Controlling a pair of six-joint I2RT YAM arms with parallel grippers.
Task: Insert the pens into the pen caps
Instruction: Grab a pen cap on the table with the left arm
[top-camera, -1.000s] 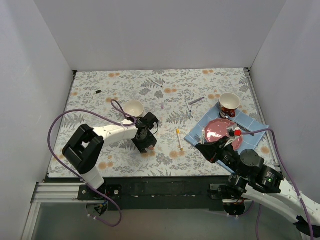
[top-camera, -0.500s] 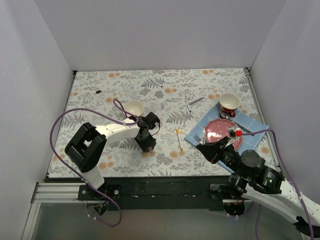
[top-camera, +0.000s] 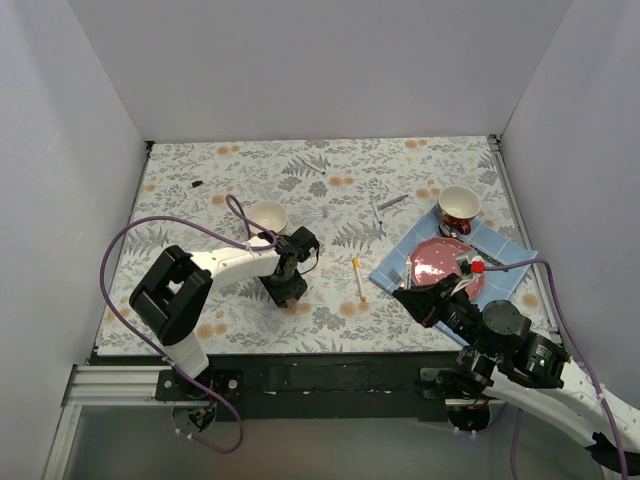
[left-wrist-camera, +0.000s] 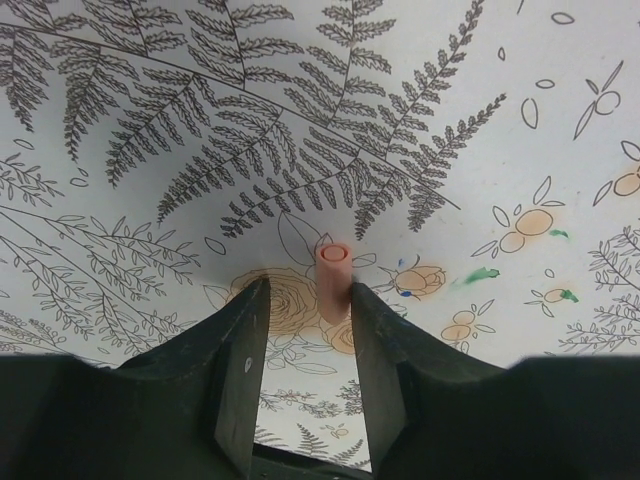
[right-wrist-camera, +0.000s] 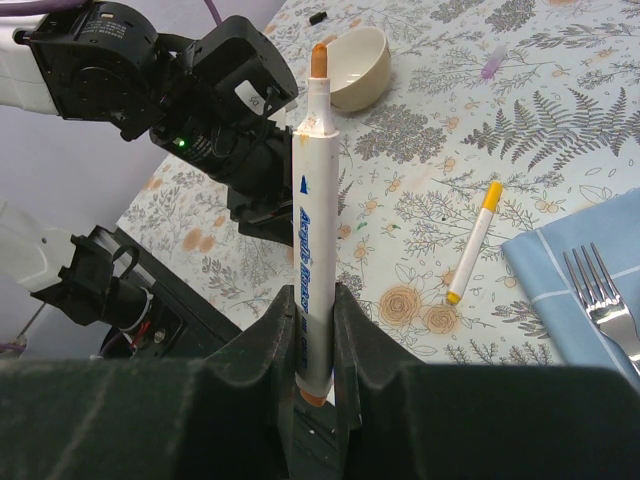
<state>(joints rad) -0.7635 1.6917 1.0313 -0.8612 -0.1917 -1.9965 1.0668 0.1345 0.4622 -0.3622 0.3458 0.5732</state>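
Between the fingers of my right gripper (right-wrist-camera: 313, 300), clamped fast, a pen (right-wrist-camera: 308, 200) stands upright, white-barrelled with its orange tip uppermost, while farther off on the floral cloth (left-wrist-camera: 480, 120) my left gripper (left-wrist-camera: 310, 290) sits unclenched around an orange-pink cap (left-wrist-camera: 333, 275), lying on its side, mouth facing away, close beside one finger.

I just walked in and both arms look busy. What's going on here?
The right gripper is shut on an orange-tipped pen. The left gripper is down at the floral cloth, its jaws open on either side of an orange-pink cap lying on its side. The pen is not in the cap yet. A yellow-ended pen lies loose on the cloth.
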